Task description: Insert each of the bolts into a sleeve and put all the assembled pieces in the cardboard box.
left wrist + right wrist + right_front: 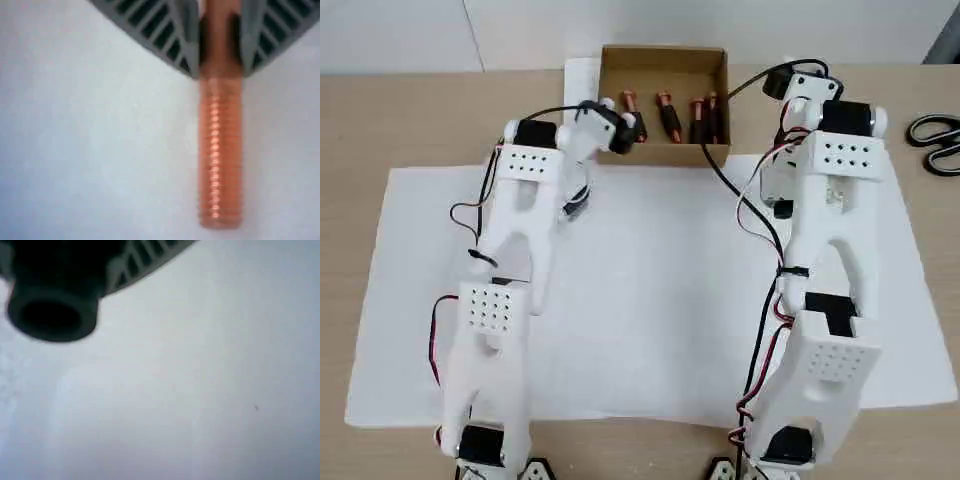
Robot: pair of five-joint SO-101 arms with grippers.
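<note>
Over white paper (75, 150), left hand (220, 37) pinching bolt (220, 150), top cut off, right hand (65, 270) gripping black sleeve (52, 315)

- My left arm (515, 220) stretches toward the cardboard box (665, 50). Its gripper (220, 60) is at the box's near left corner, with my fingers (175, 30) clamped on a bolt (220, 150).
- My right arm (835, 220) stands folded near the box's right side, wrist bent downward. Its gripper (65, 280) pinches a sleeve (50, 315).
</note>
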